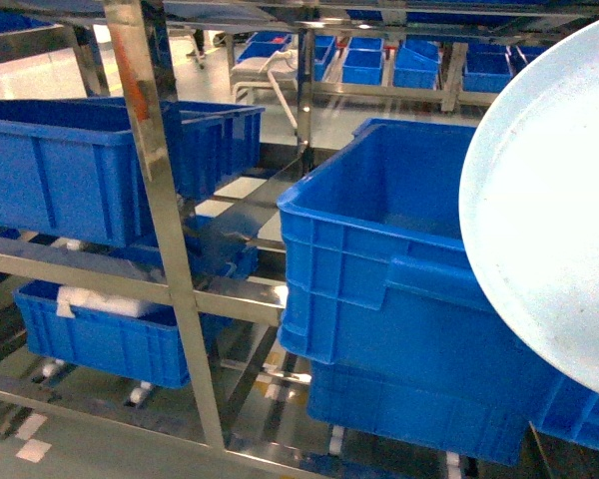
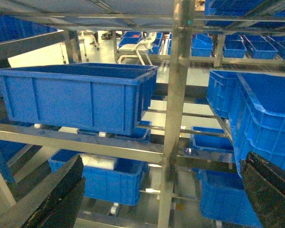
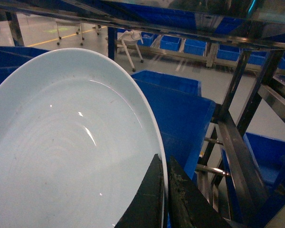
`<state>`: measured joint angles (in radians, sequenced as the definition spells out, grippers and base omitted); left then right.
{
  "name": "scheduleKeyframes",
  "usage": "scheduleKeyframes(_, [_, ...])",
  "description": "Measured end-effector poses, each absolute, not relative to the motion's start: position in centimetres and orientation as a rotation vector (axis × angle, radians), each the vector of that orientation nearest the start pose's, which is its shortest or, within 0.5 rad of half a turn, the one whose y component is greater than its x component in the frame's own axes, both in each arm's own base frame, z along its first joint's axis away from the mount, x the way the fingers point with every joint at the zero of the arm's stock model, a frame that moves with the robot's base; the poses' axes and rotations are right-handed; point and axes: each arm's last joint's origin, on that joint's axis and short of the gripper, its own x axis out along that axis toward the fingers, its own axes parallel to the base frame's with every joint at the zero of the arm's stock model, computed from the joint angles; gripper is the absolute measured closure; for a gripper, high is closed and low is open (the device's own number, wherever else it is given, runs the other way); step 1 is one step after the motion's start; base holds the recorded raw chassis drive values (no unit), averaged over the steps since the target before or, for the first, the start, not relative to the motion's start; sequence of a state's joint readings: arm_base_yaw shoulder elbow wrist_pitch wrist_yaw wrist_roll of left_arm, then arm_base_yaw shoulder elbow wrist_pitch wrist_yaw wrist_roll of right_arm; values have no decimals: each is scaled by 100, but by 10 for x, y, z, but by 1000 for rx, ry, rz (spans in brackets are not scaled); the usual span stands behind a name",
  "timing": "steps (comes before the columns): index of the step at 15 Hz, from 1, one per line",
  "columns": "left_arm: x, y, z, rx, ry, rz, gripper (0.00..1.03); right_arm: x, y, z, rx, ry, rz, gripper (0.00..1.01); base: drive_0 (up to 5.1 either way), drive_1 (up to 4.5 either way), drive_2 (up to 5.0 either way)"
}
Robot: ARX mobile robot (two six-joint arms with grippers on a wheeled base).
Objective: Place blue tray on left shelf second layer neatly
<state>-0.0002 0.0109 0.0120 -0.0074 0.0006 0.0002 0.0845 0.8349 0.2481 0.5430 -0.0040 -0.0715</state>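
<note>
Head view: the blue tray (image 1: 554, 215) hangs tilted at right, over the blue crates at centre-right. Left wrist: left gripper (image 2: 159, 194) spread wide — empty. Right wrist: right gripper (image 3: 164, 199) pinches the tray's rim (fingers closed).

A pale, glossy blue tray (image 1: 554, 215) hangs tilted on edge at the right, its round rim pinched between dark fingers (image 3: 149, 202). The left shelf (image 1: 160, 210), shiny steel posts and rails, stands just beyond.
</note>
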Motion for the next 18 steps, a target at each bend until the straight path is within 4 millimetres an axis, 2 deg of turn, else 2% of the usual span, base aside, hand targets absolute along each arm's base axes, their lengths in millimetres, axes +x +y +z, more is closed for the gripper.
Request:
scheduleKeyframes(9, [98,0,166,0,6,6,5,176,16,209,-73,41,105,99,-525,211,211])
scheduleKeyframes(18, [98,0,166,0,3,2,5,176,15,209,-73,44,95,99,-169,-169,-169])
